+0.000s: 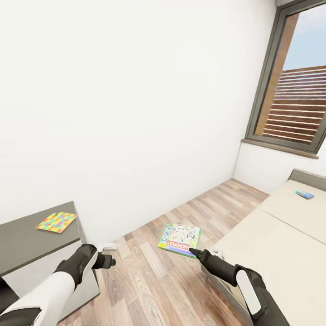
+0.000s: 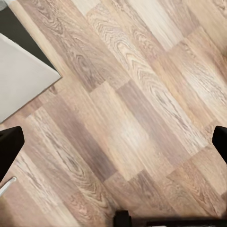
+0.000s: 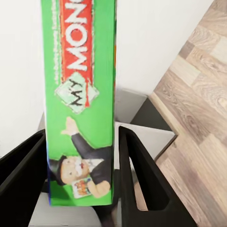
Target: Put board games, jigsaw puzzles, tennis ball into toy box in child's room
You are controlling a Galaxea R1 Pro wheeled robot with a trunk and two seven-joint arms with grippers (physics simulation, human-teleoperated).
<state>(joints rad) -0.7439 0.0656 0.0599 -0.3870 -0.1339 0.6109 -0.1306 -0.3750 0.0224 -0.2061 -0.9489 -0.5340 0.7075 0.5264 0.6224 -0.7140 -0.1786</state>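
Right gripper (image 3: 80, 156) closed on the green-edged board game (image 1: 179, 240), whose narrow edge sits between the two black fingers (image 3: 142, 175) in the right wrist view; in the head view the box projects forward from the gripper tip, held above the wood-plank floor (image 1: 149, 276) beside the bed (image 1: 280, 240). Left gripper (image 1: 108, 261) spread wide and holding nothing, over bare floor. One jigsaw puzzle (image 1: 56, 222) lies flat on the dark grey tabletop (image 1: 27, 244), near its far edge. A small blue board game (image 1: 304, 194) rests on the bed near its far end.
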